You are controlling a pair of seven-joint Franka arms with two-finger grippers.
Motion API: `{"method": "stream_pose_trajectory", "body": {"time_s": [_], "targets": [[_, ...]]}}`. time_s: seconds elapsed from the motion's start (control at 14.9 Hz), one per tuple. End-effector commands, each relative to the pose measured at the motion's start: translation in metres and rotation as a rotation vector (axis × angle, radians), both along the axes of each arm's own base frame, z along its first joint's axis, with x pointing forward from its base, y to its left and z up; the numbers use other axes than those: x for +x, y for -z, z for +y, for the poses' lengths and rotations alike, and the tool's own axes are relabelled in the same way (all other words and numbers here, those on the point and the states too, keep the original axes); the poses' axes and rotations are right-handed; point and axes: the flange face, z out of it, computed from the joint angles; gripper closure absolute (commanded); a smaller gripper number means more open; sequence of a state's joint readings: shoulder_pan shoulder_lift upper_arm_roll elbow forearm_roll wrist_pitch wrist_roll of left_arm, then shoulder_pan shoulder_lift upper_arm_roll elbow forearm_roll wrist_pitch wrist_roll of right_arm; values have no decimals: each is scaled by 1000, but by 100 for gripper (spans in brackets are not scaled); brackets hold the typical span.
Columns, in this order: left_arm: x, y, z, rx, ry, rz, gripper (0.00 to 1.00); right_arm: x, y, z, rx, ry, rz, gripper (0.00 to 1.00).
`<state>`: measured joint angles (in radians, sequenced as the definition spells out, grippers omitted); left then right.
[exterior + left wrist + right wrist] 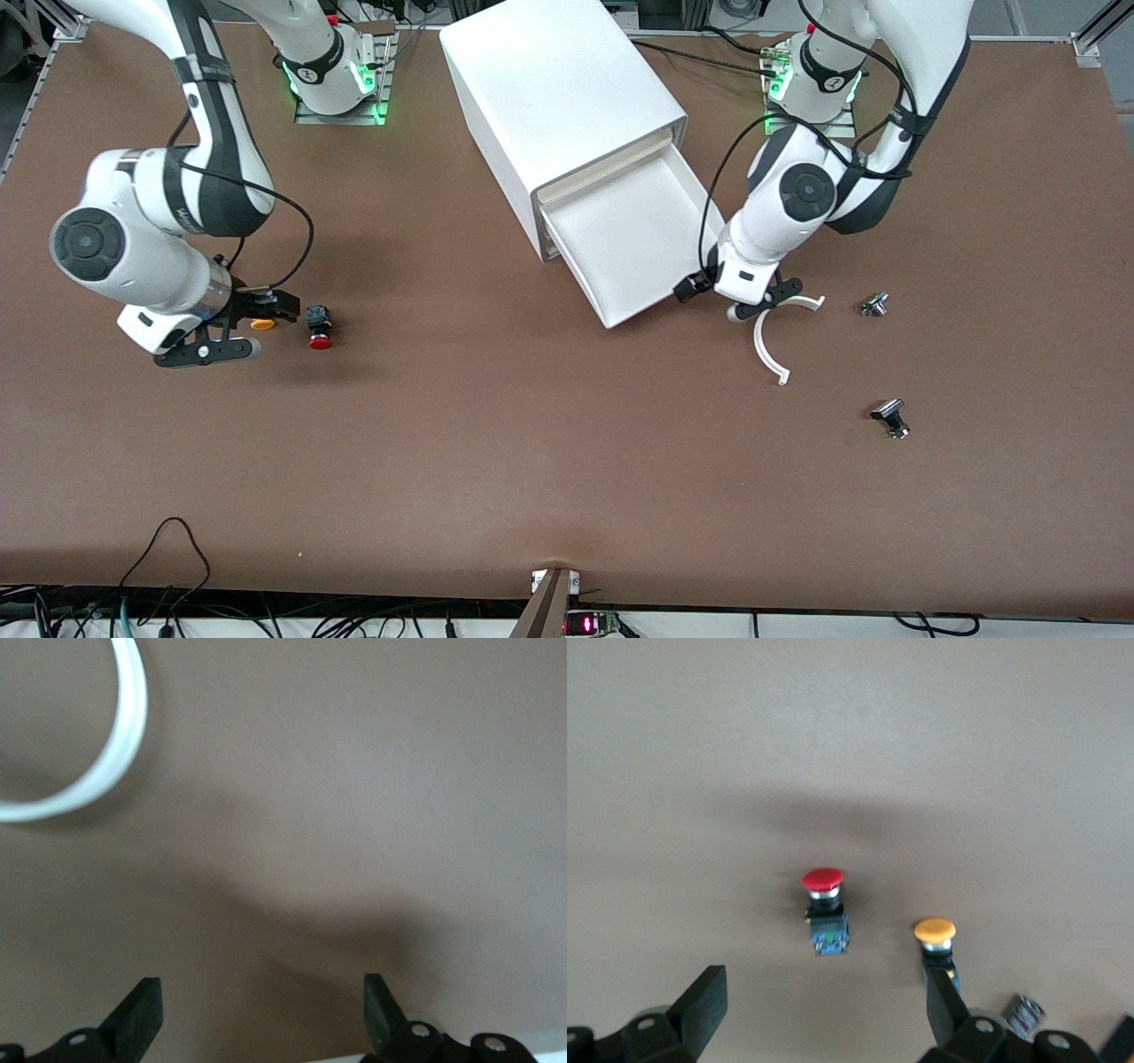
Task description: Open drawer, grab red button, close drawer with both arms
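The white cabinet [567,97] stands at the middle of the table near the robots' bases. One drawer [657,304] is pulled far out and shows nothing inside. The red-capped button [320,330] lies on its side on the table toward the right arm's end; it also shows in the right wrist view [825,904]. My right gripper [241,330] [824,1005] is open and well above the table, just short of the red button. My left gripper [751,306] [261,1010] is open and empty, low beside the open drawer's front corner.
An orange-yellow capped button [262,324] [935,935] lies right by one right finger [943,1005]. A white curved plastic arc [772,341] [97,771] lies next to my left gripper. Two small metal parts [874,304] [890,416] lie toward the left arm's end.
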<state>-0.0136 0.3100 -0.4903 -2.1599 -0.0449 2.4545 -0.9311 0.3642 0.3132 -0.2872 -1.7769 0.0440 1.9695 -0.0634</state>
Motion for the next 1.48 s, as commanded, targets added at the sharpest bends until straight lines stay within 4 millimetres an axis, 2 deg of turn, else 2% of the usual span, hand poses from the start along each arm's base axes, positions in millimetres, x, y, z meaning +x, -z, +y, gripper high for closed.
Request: {"method": "stream_pose_trajectory", "body": {"time_s": [0.0,0.13,0.4,0.54,0.61,0.67,0.81,0.87,0.94,1.01,1.14,1.28,1.41], "targets": [[-35,-5,-30,2,49,66,0,10,-44,4,5,28,52,0],[-55,-9,-47,-50,8,153,0,12,-65,-22,11,64,75,0],[-97,-17,-81,-53,73,277,0,11,-114,-45,21,61,51,0],[-116,-19,-91,-29,122,330,0,14,-132,-54,14,63,19,0],[-123,-18,-95,-33,126,353,0,12,-144,-68,11,81,-8,0],[-126,-18,-97,-44,117,376,0,6,-156,-69,15,83,-26,0],[-126,-19,-98,-64,107,391,0,-2,-158,-72,22,84,-20,0],[-125,-19,-97,-65,107,389,0,-5,-153,-81,25,101,-11,0],[-122,-19,-96,-71,103,377,0,-8,-153,-88,32,113,-18,0],[-114,-19,-91,-74,96,357,0,-11,-150,-85,38,106,-17,0],[-65,-23,-48,-125,-2,260,0,-18,-150,-88,48,107,-20,0],[-37,-30,-27,-167,-20,152,0,-26,-150,-92,59,116,-20,0],[-8,-35,5,-185,-35,42,0,-29,-156,-89,55,117,-21,0]]}}
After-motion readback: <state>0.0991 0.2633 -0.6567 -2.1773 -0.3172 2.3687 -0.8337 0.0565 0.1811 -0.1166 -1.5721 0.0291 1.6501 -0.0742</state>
